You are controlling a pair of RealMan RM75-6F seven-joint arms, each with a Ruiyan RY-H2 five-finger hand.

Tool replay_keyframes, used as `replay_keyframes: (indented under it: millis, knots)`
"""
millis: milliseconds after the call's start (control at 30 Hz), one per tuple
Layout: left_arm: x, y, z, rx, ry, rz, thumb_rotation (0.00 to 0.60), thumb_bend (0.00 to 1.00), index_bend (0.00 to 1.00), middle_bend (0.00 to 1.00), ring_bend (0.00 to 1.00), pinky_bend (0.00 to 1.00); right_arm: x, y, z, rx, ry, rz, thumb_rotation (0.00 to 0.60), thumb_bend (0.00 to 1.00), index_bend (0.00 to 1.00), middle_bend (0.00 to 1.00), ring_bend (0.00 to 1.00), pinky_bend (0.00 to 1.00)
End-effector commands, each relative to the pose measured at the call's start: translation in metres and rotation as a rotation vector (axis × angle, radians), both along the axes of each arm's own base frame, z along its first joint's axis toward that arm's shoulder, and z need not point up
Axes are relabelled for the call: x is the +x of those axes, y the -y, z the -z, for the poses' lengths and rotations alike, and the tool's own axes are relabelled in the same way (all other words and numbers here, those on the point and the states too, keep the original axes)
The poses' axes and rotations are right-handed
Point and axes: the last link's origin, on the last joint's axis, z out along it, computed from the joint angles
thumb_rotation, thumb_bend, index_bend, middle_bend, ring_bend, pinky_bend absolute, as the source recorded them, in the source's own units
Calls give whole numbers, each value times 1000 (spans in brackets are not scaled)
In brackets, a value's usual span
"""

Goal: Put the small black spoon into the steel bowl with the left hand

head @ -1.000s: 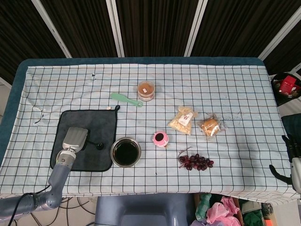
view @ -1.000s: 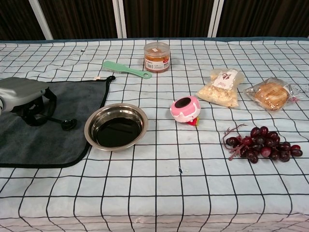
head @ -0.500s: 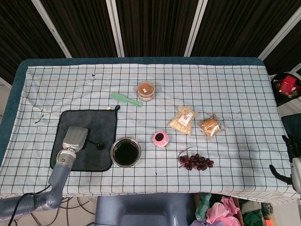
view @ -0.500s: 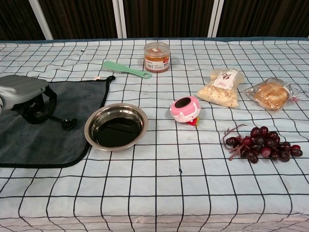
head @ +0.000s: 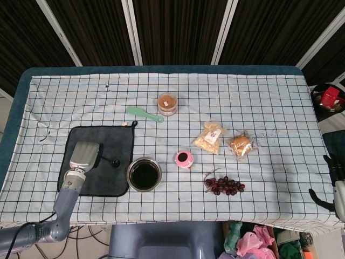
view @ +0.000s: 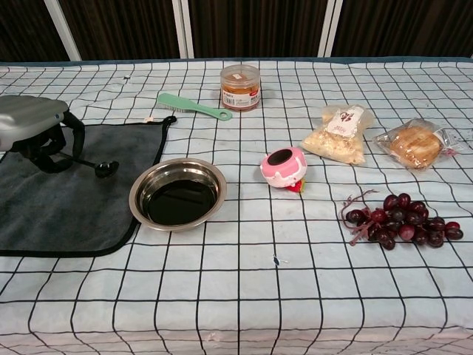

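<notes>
Left hand: the grey-shelled left hand (view: 33, 129) is seen above the dark grey cloth mat (head: 108, 181) at the left of the desk (head: 269, 108), dark fingers (view: 44, 157) curled down around the handle of the small black spoon (view: 102, 168).
Spoon: held in that hand, its thin handle running right to a rounded glossy bowl end, which shows over the mat, left of the steel bowl (view: 177, 194).
Steel bowl: round, shiny and shallow, set just right of the mat's near corner.
Right hand: only dark fingers (head: 333, 168) show at the right edge of the head view; its grasp cannot be told.
Desk covering: white cloth with a black grid.
Other items: a mint-green plastic brush (view: 192, 106), a clear lidded jar (view: 240, 86), a pink round toy (view: 284, 168), two clear-wrapped snack packets (view: 341, 133) (view: 415, 146) and a dark red bunch of grapes (view: 403, 220).
</notes>
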Motion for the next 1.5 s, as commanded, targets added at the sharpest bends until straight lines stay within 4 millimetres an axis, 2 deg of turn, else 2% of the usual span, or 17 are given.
replay_keyframes:
  millis: [33,200,400,567,800,1033,1233,1500]
  knots:
    - [15,-2,-12,34,9,62,600,476,653,900,875,761,0,0,0,0,1,-1,600,226,2,11,99,216]
    - [50,-3,-27,71,-27,196,600,476,656,899,875,760,1,-1,0,-1,1,-2,600,226,1,11,99,216]
    - [115,-5,-41,128,-155,397,600,476,662,899,875,761,1,-1,-1,-5,3,-2,600,226,1,11,99,216]
    - [164,-8,-33,172,-384,561,600,476,676,902,879,760,1,-2,-3,-10,7,-2,600,226,2,11,99,216]
    - [200,-4,-4,206,-650,724,600,475,681,902,881,760,0,-6,-9,-29,17,-6,600,226,2,11,99,216]
    - [212,8,25,189,-809,850,600,474,685,904,881,761,-2,-7,-12,-38,30,-5,600,226,1,11,99,216]
    - [205,12,40,178,-960,932,600,474,692,907,881,774,-2,-8,-12,-38,32,-6,600,226,1,11,99,216]
    - [195,18,48,147,-974,963,600,474,694,910,882,777,-2,-9,-13,-43,30,-4,600,226,1,11,99,216]
